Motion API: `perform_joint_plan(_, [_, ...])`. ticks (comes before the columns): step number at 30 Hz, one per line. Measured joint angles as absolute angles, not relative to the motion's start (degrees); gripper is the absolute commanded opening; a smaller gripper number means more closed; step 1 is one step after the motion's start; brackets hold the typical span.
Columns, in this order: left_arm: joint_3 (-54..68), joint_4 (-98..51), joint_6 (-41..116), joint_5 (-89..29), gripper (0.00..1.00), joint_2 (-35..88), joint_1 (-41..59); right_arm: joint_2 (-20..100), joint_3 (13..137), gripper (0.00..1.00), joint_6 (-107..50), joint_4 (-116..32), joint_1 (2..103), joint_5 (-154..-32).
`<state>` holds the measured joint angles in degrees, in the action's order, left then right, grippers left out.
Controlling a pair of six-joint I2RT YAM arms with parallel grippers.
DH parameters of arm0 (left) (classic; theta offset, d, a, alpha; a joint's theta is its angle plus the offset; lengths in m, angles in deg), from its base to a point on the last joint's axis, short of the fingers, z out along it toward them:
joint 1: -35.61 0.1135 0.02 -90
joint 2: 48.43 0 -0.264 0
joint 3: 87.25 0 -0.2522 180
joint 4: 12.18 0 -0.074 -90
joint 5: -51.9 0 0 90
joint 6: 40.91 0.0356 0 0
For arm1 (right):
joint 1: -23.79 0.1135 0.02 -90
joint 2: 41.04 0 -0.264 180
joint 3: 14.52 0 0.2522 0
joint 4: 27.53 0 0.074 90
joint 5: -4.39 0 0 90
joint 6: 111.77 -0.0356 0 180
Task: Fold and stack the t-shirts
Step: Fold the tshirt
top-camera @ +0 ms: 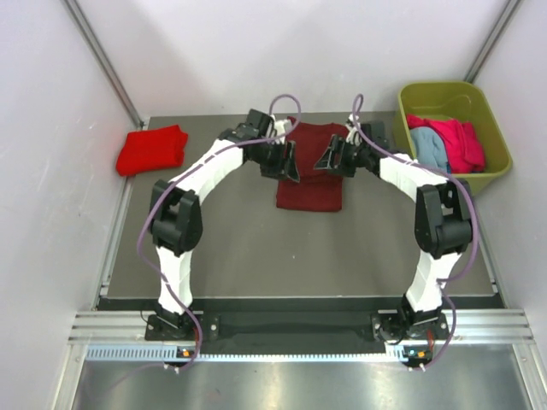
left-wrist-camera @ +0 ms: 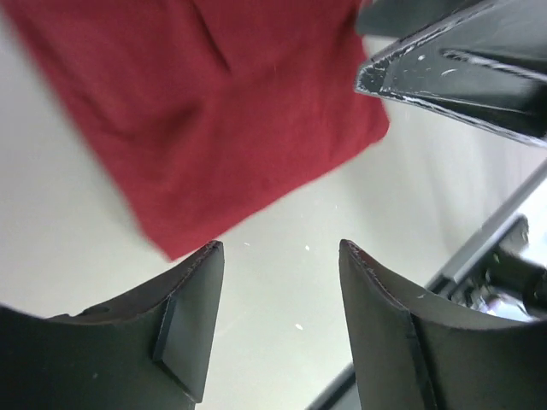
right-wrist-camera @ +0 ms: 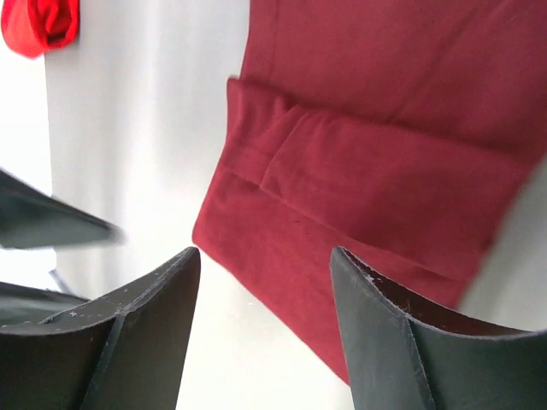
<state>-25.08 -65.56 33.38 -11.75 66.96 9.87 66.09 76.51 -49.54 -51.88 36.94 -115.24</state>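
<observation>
Holds left hand (top-camera: 289, 166) and right hand (top-camera: 329, 161) parted, gripping nothing, just above folded maroon shirt (top-camera: 309, 195) near table's (top-camera: 256, 248) far edge, with red shirt (top-camera: 152, 149) folded at far left corner.

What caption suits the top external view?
Left gripper and right gripper open above folded maroon t-shirt; red t-shirt far left.

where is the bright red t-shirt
Top view: the folded bright red cloth t-shirt lies at the table's far-left corner, left of the dark maroon cloth t-shirt.
</observation>
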Motion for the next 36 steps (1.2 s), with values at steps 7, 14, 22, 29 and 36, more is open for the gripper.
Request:
perform_joint_plan(7, [-23.64,-65.01,30.32,-6.37,0.67,77.67,8.28,70.37,76.47,0.63,-52.47,-50.98,40.04,-117.01])
perform_joint_plan(14, [-26.55,-64.68,28.90,-4.17,0.67,83.24,8.67,72.01,75.40,0.63,-54.41,-49.58,41.42,-117.91])
perform_joint_plan(22, [-26.74,-64.36,28.79,-4.03,0.67,83.51,8.65,77.96,77.89,0.63,-54.98,-49.39,41.83,-118.28])
perform_joint_plan(29, [-23.77,-62.08,28.59,-3.29,0.67,82.17,8.43,84.03,89.30,0.63,-54.43,-50.00,41.55,-115.96])
perform_joint_plan(36, [-20.62,-61.84,28.59,-3.23,0.67,80.16,7.34,84.91,95.18,0.63,-52.38,-48.95,40.78,-112.99])
